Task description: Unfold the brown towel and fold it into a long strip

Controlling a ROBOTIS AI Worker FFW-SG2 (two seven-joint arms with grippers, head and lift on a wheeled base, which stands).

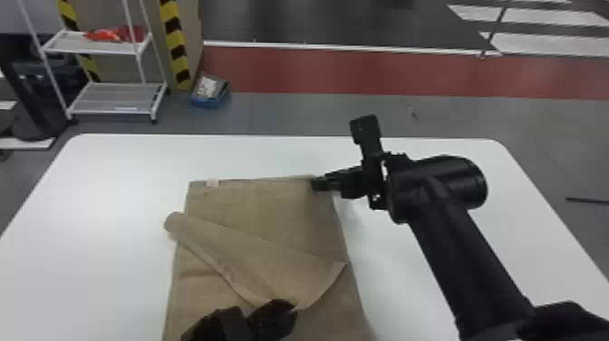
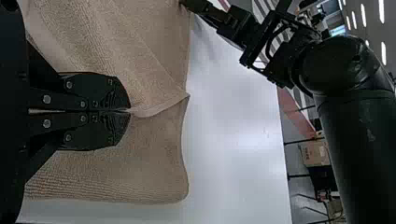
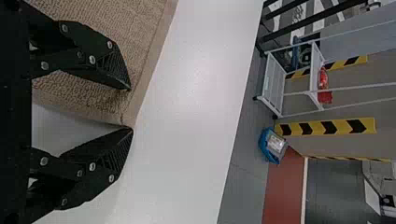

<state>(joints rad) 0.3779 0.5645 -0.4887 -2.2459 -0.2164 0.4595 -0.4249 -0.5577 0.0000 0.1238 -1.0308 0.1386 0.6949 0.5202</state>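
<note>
L hand (image 1: 293, 307) pinches brown towel (image 1: 263, 204), R hand (image 1: 314, 183) wide @ corner (R wrist view), tag (image 1: 212, 182) (head view).

On the counter (image 1: 113, 204), I see the towel (image 1: 267, 199) lying in the middle, and it goes from near the far side toward me. Across it lies its flap (image 1: 272, 258), whose left end passes over the towel's left edge. My left gripper (image 1: 292, 306) is at the near edge of this flap; my right gripper (image 1: 317, 183) is at the towel's far right corner. Behind the counter, to the left, the shelf rack (image 1: 122, 93) stands on the floor (image 1: 317, 113).
</note>
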